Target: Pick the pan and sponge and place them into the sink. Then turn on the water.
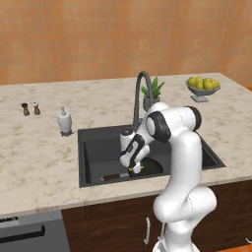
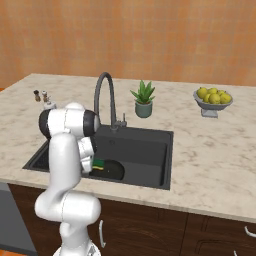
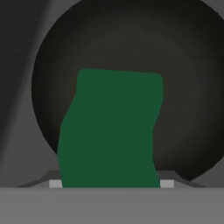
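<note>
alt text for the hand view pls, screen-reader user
A dark green rectangular sponge fills the centre, rising from the bottom edge, directly over a round black frying pan lying in the dark grey sink basin. Whether the gripped sponge touches the pan cannot be told here.

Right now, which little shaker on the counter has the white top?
The salt shaker, the one standing nearer the soap dispenser. Its cap is white, while the pepper shaker beside it is dark brown all over.
</note>
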